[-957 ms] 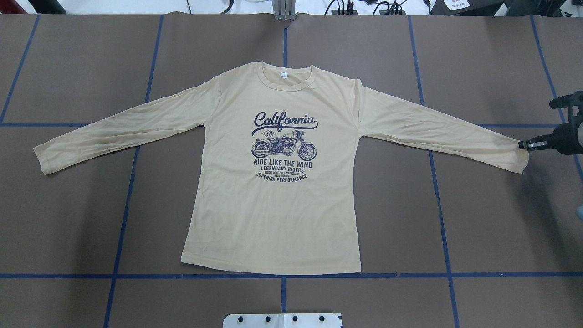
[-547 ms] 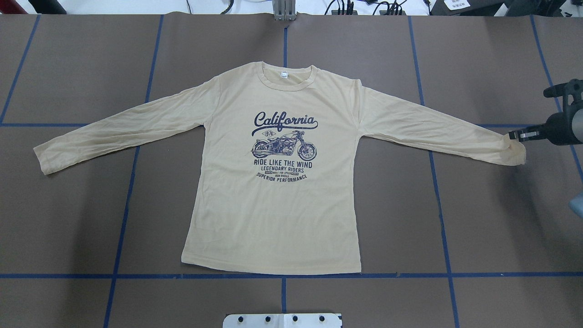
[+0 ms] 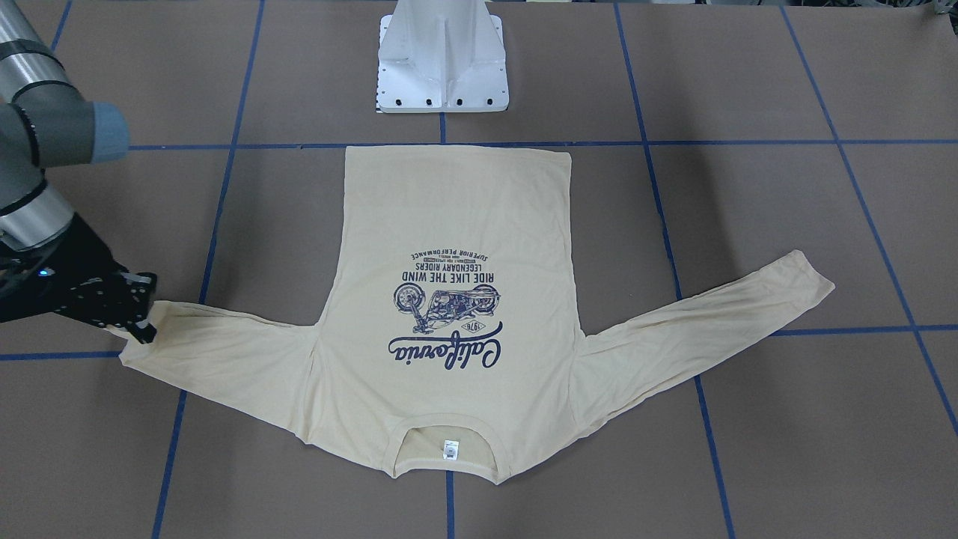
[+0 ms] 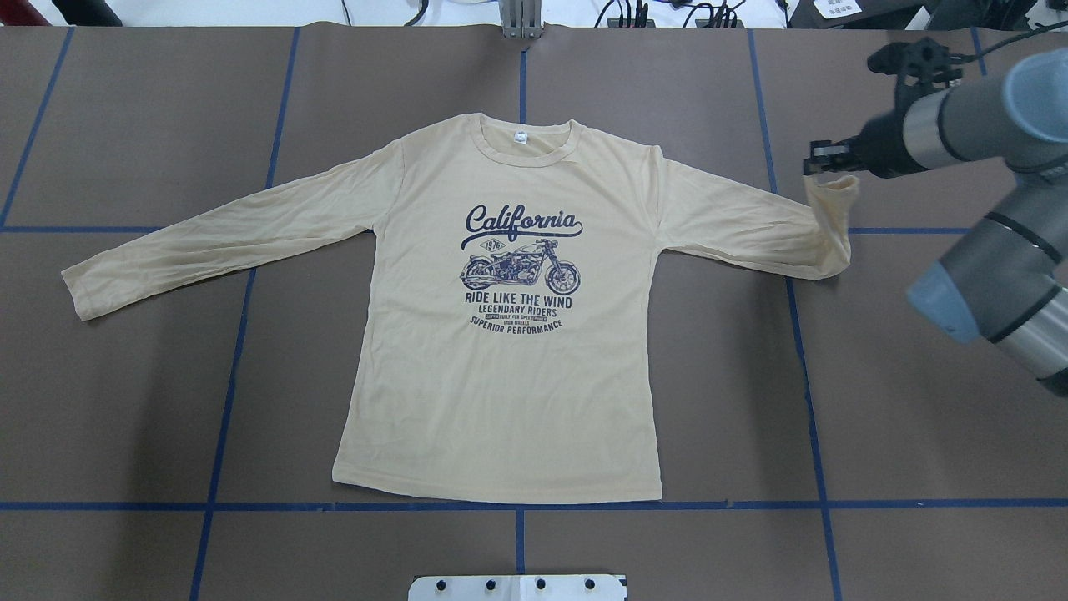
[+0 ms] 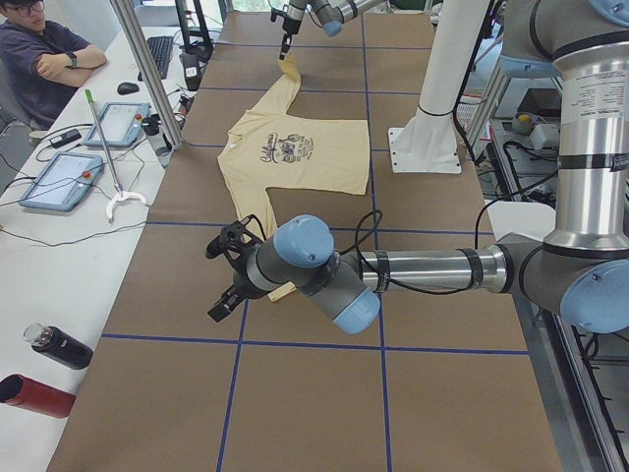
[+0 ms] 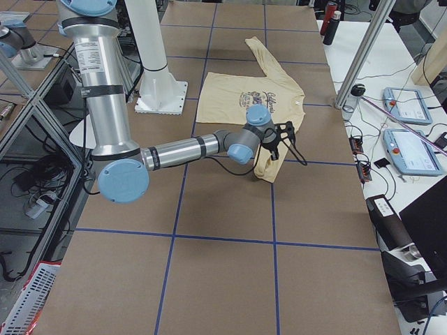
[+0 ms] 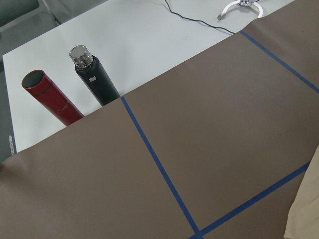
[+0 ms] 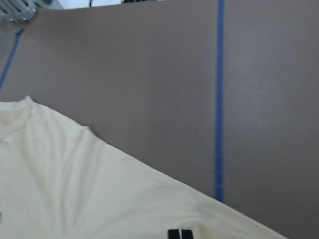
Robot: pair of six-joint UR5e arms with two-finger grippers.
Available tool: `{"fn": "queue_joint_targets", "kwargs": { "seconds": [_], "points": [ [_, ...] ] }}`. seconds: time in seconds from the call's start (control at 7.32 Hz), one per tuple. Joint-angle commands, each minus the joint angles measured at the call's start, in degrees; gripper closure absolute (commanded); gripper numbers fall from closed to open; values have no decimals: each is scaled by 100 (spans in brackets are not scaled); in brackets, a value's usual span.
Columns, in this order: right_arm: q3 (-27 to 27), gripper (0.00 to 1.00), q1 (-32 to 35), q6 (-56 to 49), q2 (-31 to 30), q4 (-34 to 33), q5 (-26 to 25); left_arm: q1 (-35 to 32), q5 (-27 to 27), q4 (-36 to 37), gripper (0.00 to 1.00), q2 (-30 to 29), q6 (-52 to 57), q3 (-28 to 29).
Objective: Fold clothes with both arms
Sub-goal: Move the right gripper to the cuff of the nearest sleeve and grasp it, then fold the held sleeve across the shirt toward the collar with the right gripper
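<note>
The cream-yellow T-shirt lies flat and print-up on the brown table, also in the front view. My right gripper is shut on the right sleeve's cuff and holds it raised, so the sleeve end hangs bent back toward the body. The right wrist view shows its closed fingertips on the cloth. The left sleeve lies stretched out flat. My left gripper shows only in the exterior left view, hovering just beyond the left cuff; it is open.
The white pedestal base stands at the near edge behind the shirt's hem. Blue tape lines cross the table. A red bottle and a black bottle stand on the white side table past the left end. An operator sits there.
My right gripper has lifted the right cuff off the table and carried it inward and toward the far edge. The sleeve end is now bent back. The rest of the shirt has not moved.
</note>
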Motion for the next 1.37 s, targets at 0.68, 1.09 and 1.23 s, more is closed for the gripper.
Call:
{"fn": "queue_joint_targets", "kwargs": {
  "seconds": [0.68,1.09,1.23],
  "points": [
    [-2676,100,-1964,2748,4354,-1307,-2945,-4,0,6,1,9,0,33],
    [-3918,100,-2315,3153,5411,-1281,-3605,-4,0,14,1,9,-9,59],
    [-4218,100,-2438,3180,5632,-1272,-3772,-4,0,6,1,9,0,59]
  ]
}}
